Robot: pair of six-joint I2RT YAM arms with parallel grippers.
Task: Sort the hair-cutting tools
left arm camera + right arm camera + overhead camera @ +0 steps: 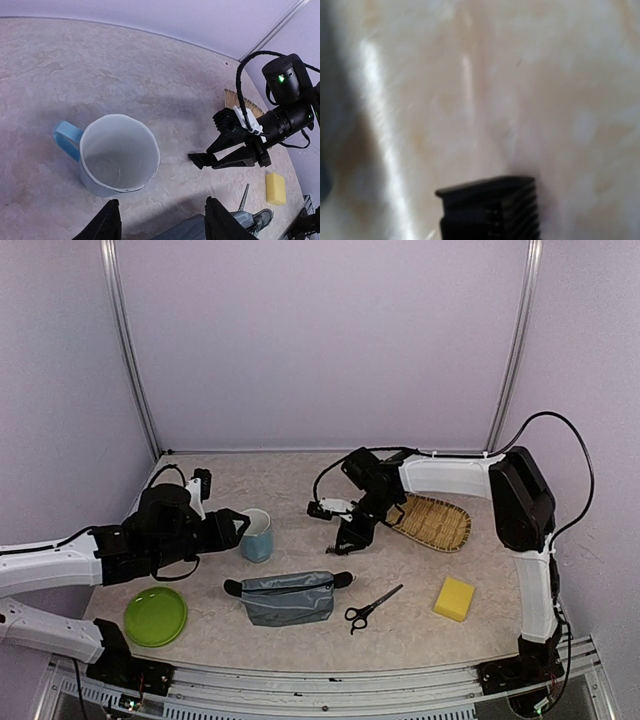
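My right gripper is shut on the tiny black block, holding it just above the table's middle. The right wrist view is blurred, and the ribbed block fills its lower centre; my fingers do not show there. One pair of scissors with black loop handles lies flat near the front, its blade tip also showing in the left wrist view. My left gripper is open and empty, hovering beside the light-blue cup, between it and the pouch. The clipper is not visible.
A grey zip pouch lies in front of the cup. At the front left sits a green plate. A woven tray sits at the back right, under the right arm. The yellow sponge is at the front right.
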